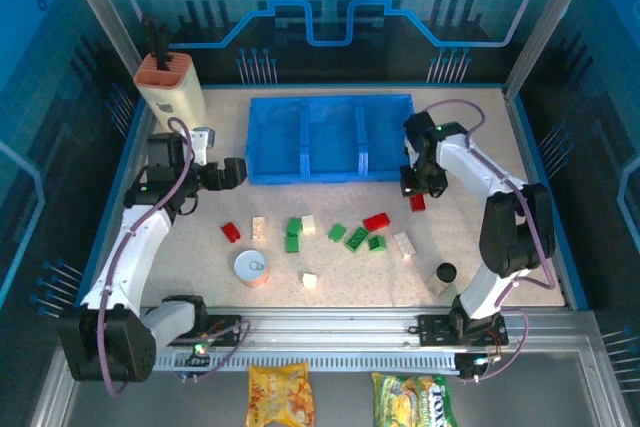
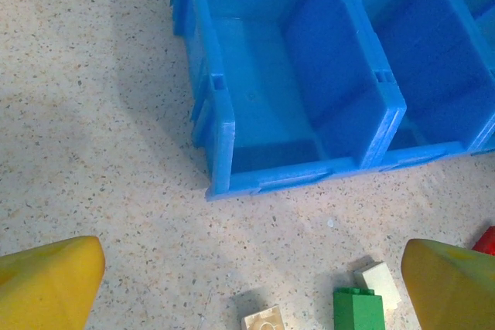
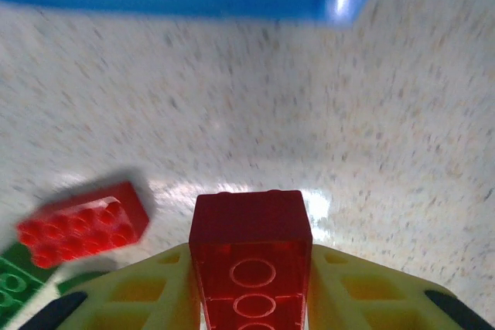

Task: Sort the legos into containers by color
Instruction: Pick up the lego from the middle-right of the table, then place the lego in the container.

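The right gripper [image 3: 251, 287] is clamped on one red brick [image 3: 251, 241] near the front right corner of the three-compartment blue tray [image 1: 275, 137]; the left gripper [image 2: 247, 284] stands wide apart. Loose on the table [image 1: 180, 267] lie eleven legos [image 1: 357, 238]: two red, five green and four white (print on the two snack bags [image 1: 280, 394] is too small to read).

The speckled table [image 1: 470, 147] is bearing a blue tray [image 1: 300, 179] and a cream holder [image 1: 172, 87]. Nearer, legos [image 1: 356, 238], a can [image 1: 252, 268] and a black-capped bottle [image 1: 445, 272] are sitting loose.

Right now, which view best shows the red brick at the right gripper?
Right wrist: the red brick sits large between the yellow fingers of the right gripper, its circle markings visible. In top external the brick is a small red speck beneath that gripper.
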Controlling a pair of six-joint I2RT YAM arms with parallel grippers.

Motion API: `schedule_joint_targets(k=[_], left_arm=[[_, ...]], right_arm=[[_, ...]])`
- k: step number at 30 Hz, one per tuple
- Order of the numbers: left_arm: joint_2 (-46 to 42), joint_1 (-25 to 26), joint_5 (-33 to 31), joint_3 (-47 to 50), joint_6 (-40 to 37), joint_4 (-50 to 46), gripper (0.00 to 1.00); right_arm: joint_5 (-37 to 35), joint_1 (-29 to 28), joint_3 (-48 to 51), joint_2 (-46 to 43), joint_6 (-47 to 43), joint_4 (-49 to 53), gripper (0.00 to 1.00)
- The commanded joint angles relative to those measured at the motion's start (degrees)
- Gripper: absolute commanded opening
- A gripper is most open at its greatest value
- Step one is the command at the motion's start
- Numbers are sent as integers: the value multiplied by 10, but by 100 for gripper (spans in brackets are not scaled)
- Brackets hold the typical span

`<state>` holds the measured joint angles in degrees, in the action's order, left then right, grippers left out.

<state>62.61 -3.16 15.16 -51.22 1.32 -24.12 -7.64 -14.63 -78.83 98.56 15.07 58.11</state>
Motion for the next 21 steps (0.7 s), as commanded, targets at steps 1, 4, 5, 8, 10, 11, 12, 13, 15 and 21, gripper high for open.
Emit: schedule_joint_targets(k=[1,4,5,8,10,11,12,13,15,21], left_arm=[[-12,0,17,7,-5,10,99],[-13,0,17,7,-5,10,99],[-13,0,18,8,-3,11,99],[-13,0,17,9,-4,12,99],[-13,0,17,9,-2,13,99],[-13,0,16,9,-2,13,99],[-13,0,17,9,-2,14,99],[-13,0,18,10,-1,14,99],[-13,0,17,11,0,15,99],[-14,0,14,12,0,12,99]], right_arm=[[12,-7,-66,38,14,24,36],[14,-9,-129,76,21,30,36],[15,-11,-157,94,23,34,35],[14,-13,-223,140,29,35,35],[12,-12,-262,169,36,40,35],[12,-12,-284,187,40,41,35],[12,-12,-301,199,42,41,35],[13,-12,-314,213,46,41,35],[11,-13,-348,243,51,39,35],[11,-7,-440,329,57,54,35]])
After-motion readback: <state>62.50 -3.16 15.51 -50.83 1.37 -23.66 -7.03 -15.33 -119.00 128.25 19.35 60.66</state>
